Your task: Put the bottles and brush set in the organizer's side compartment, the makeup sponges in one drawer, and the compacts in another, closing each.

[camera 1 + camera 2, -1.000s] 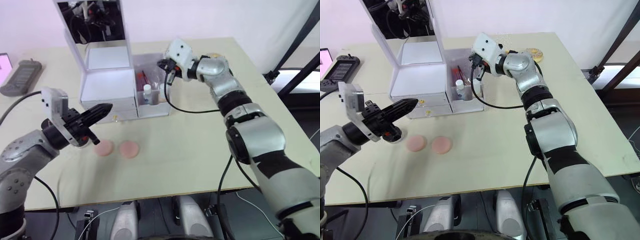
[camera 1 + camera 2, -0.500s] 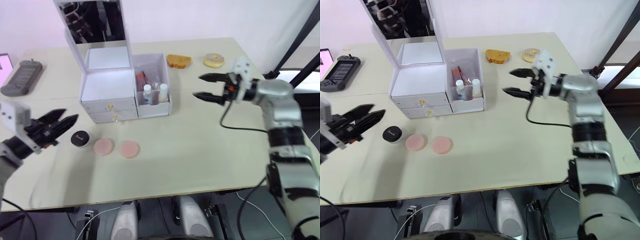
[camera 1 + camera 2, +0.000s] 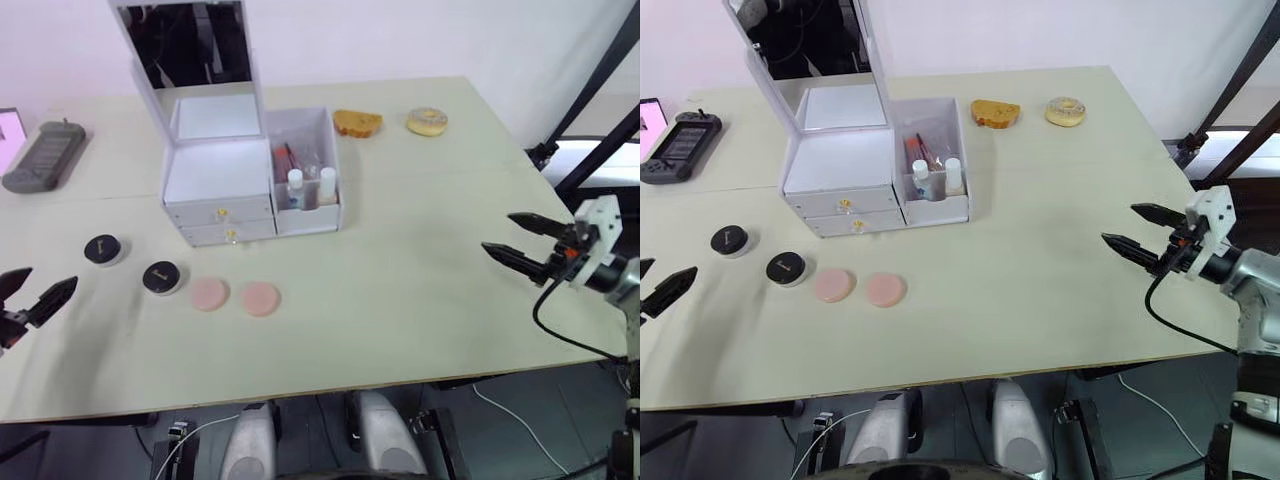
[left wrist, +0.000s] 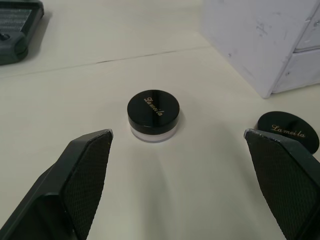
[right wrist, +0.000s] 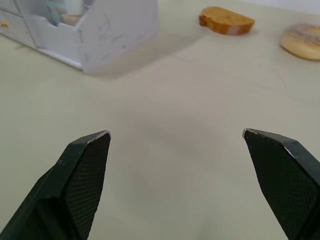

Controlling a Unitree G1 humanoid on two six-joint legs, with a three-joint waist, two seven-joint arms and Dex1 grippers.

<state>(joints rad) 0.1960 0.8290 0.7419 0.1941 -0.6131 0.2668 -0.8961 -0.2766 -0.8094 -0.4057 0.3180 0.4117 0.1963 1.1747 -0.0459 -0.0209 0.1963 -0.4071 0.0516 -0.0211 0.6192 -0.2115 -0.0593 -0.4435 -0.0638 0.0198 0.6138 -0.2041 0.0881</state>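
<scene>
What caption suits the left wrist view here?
Open left gripper facing two black-lidded compacts on the table, beside the white organizer.

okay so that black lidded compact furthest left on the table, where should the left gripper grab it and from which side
Grip the compact across its round side wall, at the lid's edge and the clear base below it. It is low, flat and upright, standing apart from the second compact, so coming from above with the left gripper, one open finger on each side, looks safest.

Open tabletop (image 3: 420, 290) right of the organizer (image 3: 250, 190); two compacts (image 3: 103, 249) and two sponges (image 3: 209, 294) before its drawers.
</scene>
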